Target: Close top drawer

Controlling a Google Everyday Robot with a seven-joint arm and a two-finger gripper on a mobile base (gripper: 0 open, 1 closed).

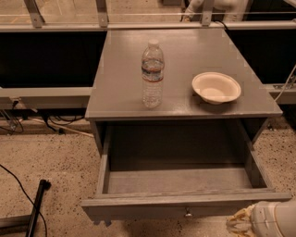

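The top drawer (180,181) is a wide grey wooden box, pulled far out of the grey cabinet (185,55) toward me. Its inside shows bare. Its flat front panel (138,210) runs along the bottom of the view, with a small metal knob (188,214) at centre. My gripper (240,224) shows at the bottom right corner as a white arm end with a pale tip, just in front of the right end of the front panel. Whether it touches the panel I cannot tell.
A clear water bottle (152,74) stands upright on the cabinet top. A white paper bowl (216,87) sits to its right. A black pole (36,208) and cables (14,178) lie on the speckled floor at left. Metal railing (101,9) runs behind.
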